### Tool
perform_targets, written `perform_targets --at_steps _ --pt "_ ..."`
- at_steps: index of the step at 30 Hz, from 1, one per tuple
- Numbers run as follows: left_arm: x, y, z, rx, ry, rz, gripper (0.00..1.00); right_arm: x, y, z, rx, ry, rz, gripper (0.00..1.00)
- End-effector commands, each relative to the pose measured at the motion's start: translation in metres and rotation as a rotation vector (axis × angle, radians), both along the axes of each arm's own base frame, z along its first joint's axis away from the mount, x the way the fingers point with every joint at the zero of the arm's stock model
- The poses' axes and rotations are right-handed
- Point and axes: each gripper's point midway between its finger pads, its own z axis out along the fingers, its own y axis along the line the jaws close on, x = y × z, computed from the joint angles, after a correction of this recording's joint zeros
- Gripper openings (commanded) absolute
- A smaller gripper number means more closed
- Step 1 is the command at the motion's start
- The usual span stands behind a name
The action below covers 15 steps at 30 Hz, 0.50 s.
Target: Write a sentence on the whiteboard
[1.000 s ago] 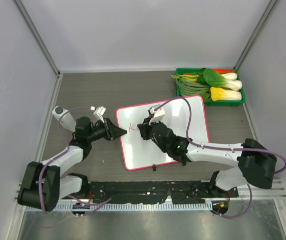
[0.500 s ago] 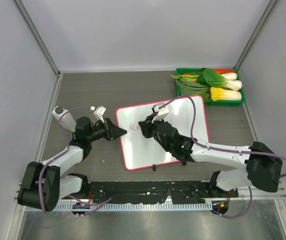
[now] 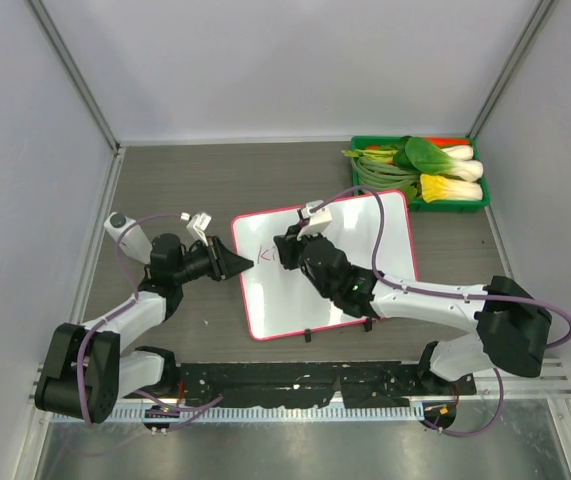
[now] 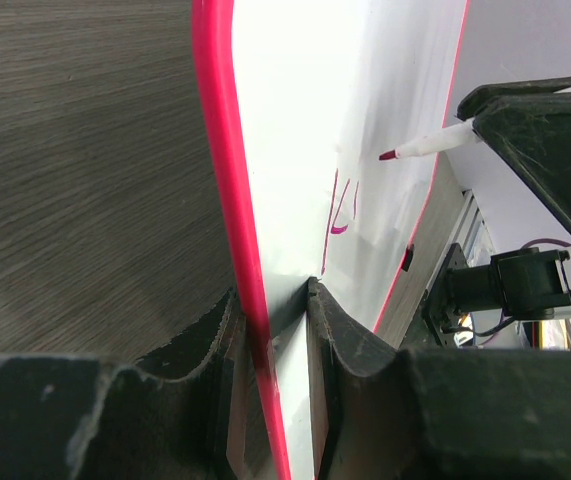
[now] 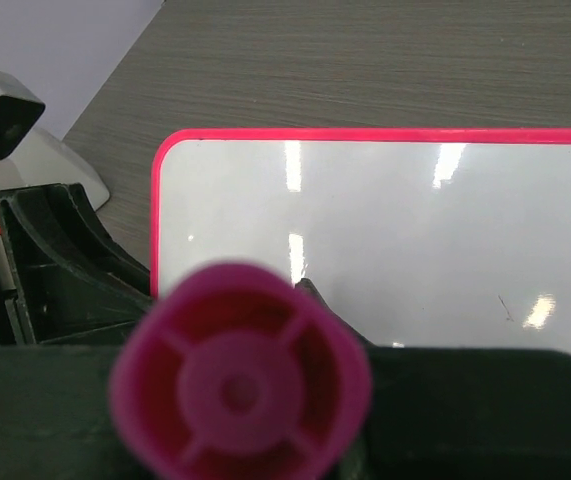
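Note:
The whiteboard (image 3: 275,300) lies tilted on the table, with a pink-red frame. My left gripper (image 3: 248,263) is shut on its left edge; in the left wrist view the jaws (image 4: 270,300) clamp the frame (image 4: 227,180). My right gripper (image 3: 288,248) is shut on a pink marker (image 4: 435,143), held over the board's upper left part. The marker's magenta rear cap (image 5: 240,385) fills the right wrist view and hides the tip. In the left wrist view the tip (image 4: 389,156) is at or just above the surface. The sentence (image 3: 268,256) is a few short magenta strokes (image 4: 340,210).
A green tray (image 3: 356,180) of vegetables stands at the back right, just beyond the board's far corner. Two black clips (image 3: 308,335) sit on the board's near edge. Grey walls close in the table on the left, back and right.
My right gripper has shifted the marker slightly toward the far side. The writing has gained a stroke after the first letter. The left gripper and the board have not moved.

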Motion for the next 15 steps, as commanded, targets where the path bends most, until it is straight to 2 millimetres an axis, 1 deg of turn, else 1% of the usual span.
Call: perform_targets --at_steps 1,3,7,9,13,14,15 --pt "-0.007 -0.001 -0.009 0.037 -0.021 -0.035 0.0 0.015 0.0 0.021 0.033 -0.046 -0.061 0.01" --pt "-0.007 -0.001 -0.01 0.038 -0.019 -0.034 0.0 0.016 0.001 0.011 0.005 -0.031 -0.064 0.01" --pt "-0.007 -0.001 -0.01 0.037 -0.018 -0.033 0.0 0.014 0.001 -0.001 -0.015 -0.009 -0.052 0.01" --pt "-0.007 -0.001 -0.01 0.037 -0.018 -0.033 0.0 0.013 -0.001 -0.004 -0.016 -0.003 -0.054 0.01" --pt "-0.007 -0.001 -0.01 0.038 -0.019 -0.034 0.0 0.009 -0.004 0.007 0.018 -0.015 -0.042 0.01" --pt "-0.007 -0.001 -0.01 0.038 -0.019 -0.035 0.0 0.007 -0.006 0.014 0.034 -0.023 -0.042 0.01" --pt "-0.007 -0.001 -0.01 0.038 -0.019 -0.034 0.0 0.006 -0.006 0.015 0.038 -0.025 -0.039 0.01"
